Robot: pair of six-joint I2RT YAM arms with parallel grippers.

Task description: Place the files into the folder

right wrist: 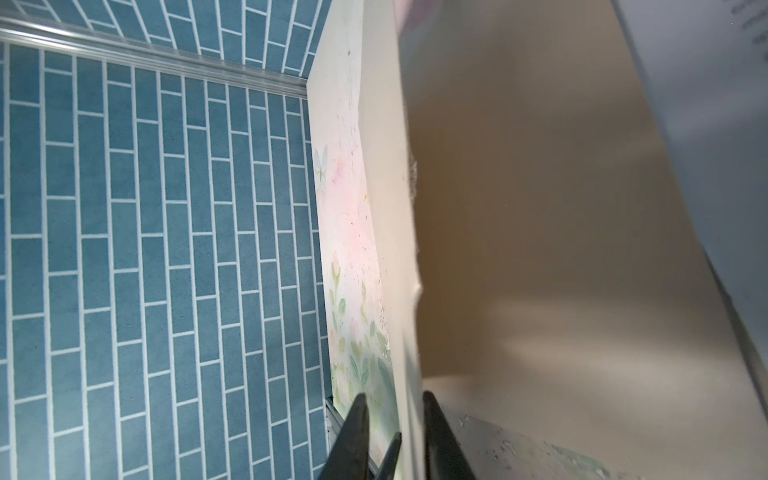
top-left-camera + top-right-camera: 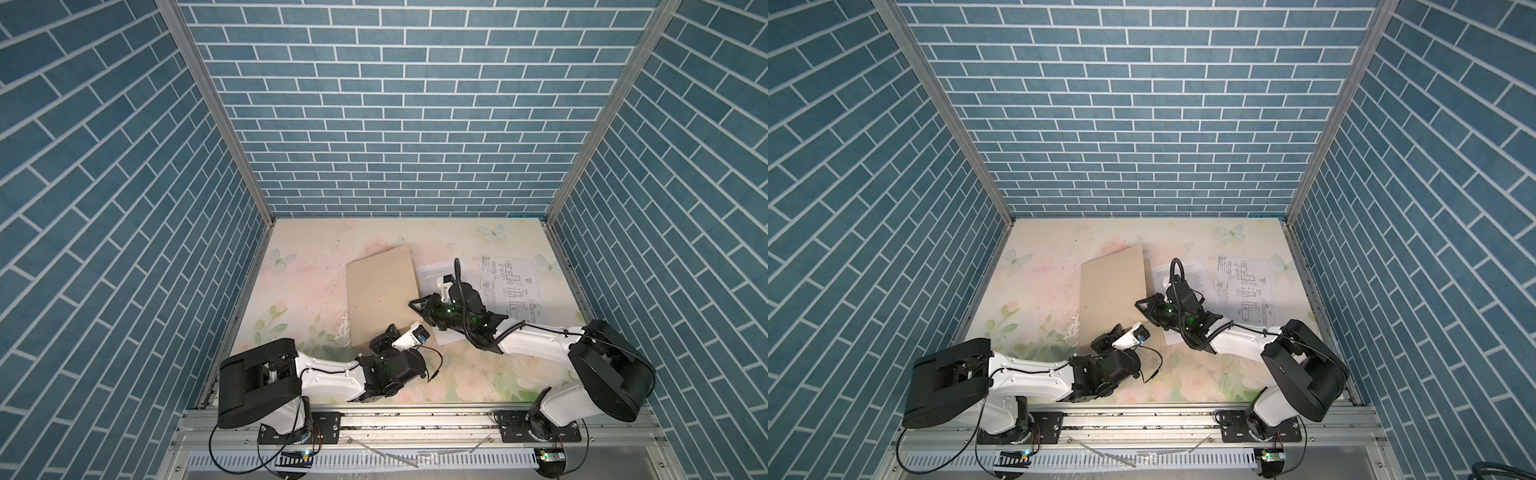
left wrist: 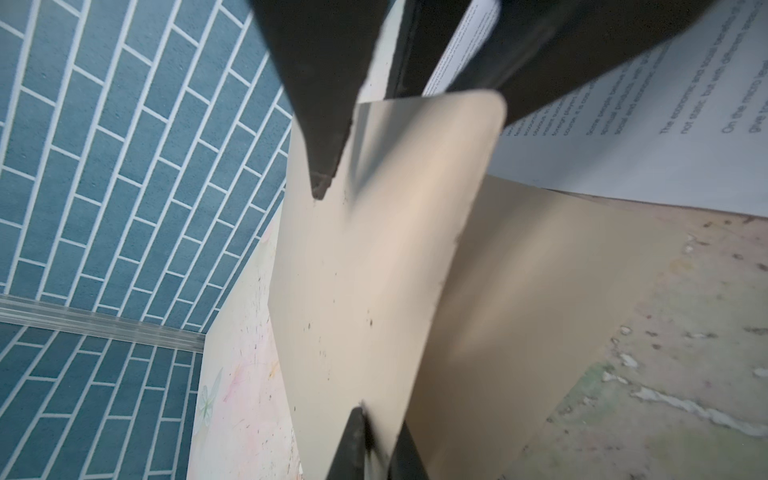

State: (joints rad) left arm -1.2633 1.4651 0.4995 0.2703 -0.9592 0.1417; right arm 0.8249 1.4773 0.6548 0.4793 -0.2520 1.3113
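Left wrist view: folder point(image 3: 374, 249) flap pinched in left tool point(image 3: 365, 419).

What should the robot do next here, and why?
Probably pull the right jaws off the folder and toward the text sheet. They stand apart around the cover's edge, while the left jaws already pinch the raised cover.

You have a tan folder point(image 2: 380, 291), white sheets with black print point(image 2: 509, 286), a pastel floral tabletop point(image 2: 299, 282), and blue brick-patterned walls point(image 2: 395, 104).
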